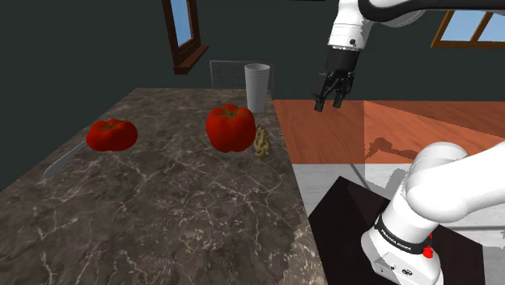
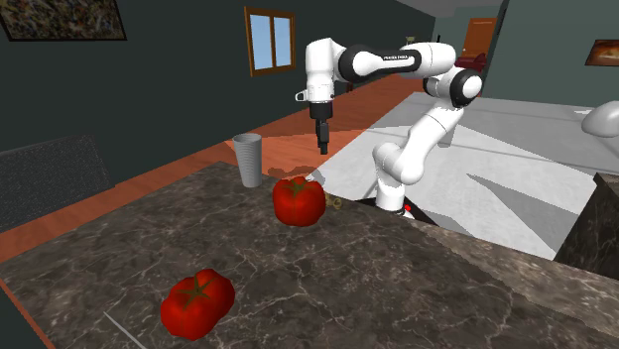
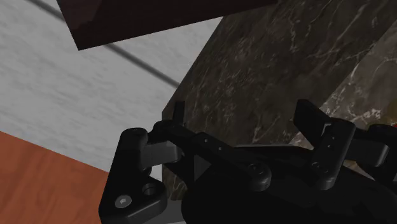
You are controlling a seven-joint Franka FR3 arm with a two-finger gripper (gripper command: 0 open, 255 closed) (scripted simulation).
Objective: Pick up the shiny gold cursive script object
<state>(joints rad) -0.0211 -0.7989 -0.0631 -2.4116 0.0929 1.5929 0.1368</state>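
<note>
The small gold cursive script object point(image 1: 261, 142) lies near the marble counter's edge on the shoulder view's right, just beside a large red tomato point(image 1: 231, 127). From the second exterior view, the gold piece point(image 2: 337, 203) peeks out behind that tomato point(image 2: 299, 200). My black gripper point(image 1: 328, 105) hangs high in the air, past the counter's edge and over the floor, well above and to the side of the gold object. Its fingers point(image 3: 178, 116) stand apart with nothing between them, so it is open. The gripper point(image 2: 322, 145) points downward.
A grey cup point(image 1: 256, 87) stands at the counter's far corner behind the tomato. A second red tomato point(image 1: 112, 134) and a grey knife-like strip point(image 1: 61, 162) lie further to the shoulder view's left. The dark stand point(image 1: 344, 223) sits below the arm.
</note>
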